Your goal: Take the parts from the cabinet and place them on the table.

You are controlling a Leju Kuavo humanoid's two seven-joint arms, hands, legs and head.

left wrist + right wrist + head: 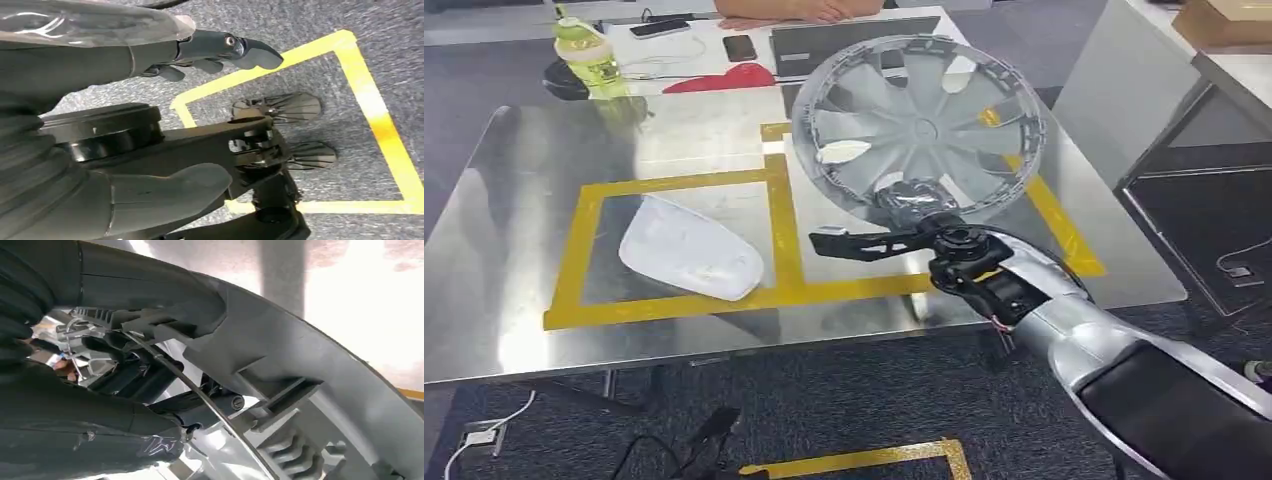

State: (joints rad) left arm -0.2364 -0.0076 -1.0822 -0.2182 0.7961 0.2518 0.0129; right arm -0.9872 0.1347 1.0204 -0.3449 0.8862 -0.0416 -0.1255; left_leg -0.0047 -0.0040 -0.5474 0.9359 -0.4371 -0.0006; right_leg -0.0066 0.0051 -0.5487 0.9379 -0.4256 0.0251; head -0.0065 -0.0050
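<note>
Head view: the right hand (911, 203) grips the lower rim of a silver wheel cover (919, 125), holding it upright and tilted in the upper centre-right of the frame, above the right yellow-taped square on the steel table (514, 200). In the left taped square (584, 215), left of centre, lies a white mirror-shaped housing (689, 250). Along the top edge stand a green drink bottle (584, 50), two phones (660, 28), a red object (724, 78) and a laptop (824, 45); a person's hands (799, 10) rest at the far edge.

Left wrist view: the left hand (150, 115) hangs over grey carpet with a yellow tape outline (380, 120), fingers (240, 47) apart and holding nothing.

Right wrist view: the right hand's thumb (150, 305) and fingers (100, 440) clamp the wheel cover's grey ribbed rim (310, 365), which crosses the frame from upper left to lower right.
</note>
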